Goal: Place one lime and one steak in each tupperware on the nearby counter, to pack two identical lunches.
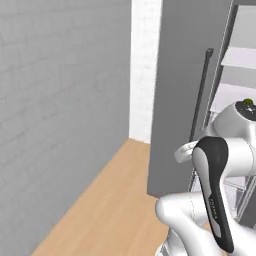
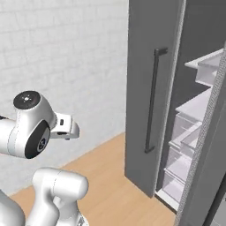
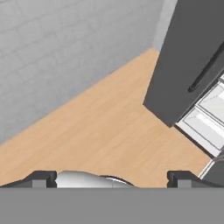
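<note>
Lime: in fridge, seen just above arm in left base view; steak, tupperware: whereabouts cannot tell from these views; likely fridge holds food. Jaws [image 3: 112, 178] spread wide, empty, over wood floor [image 3: 109, 127]. Risk: arm clipping fridge door [image 2: 152, 88] edge on reach-in. Right base view shows shelves, drawers [image 2: 185, 132] inside fridge; hand view shows bottom drawer beside door handle [image 3: 209, 70]

wall [image 2: 62, 66] left | fridge [image 2: 150, 88] right, door open | floor [image 1: 115, 210] between
</note>
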